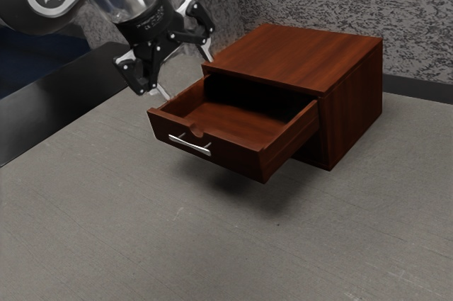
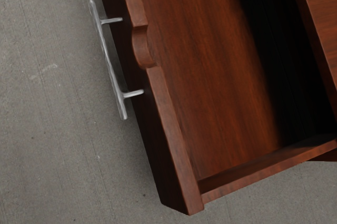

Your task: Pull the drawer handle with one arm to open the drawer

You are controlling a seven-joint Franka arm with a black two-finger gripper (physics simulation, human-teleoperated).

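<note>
The drawer (image 1: 233, 127) is dark reddish wood and stands well out of its cabinet (image 1: 311, 67), which sits on the grey table (image 1: 106, 230). A slim silver handle (image 1: 190, 145) crosses its front. In the exterior view the gripper (image 1: 184, 71) hangs above the drawer's far corner, fingers spread, touching nothing. The wrist view looks down into the drawer and shows the handle's two posts and a rounded notch (image 2: 142, 47) in the front's top edge.
</note>
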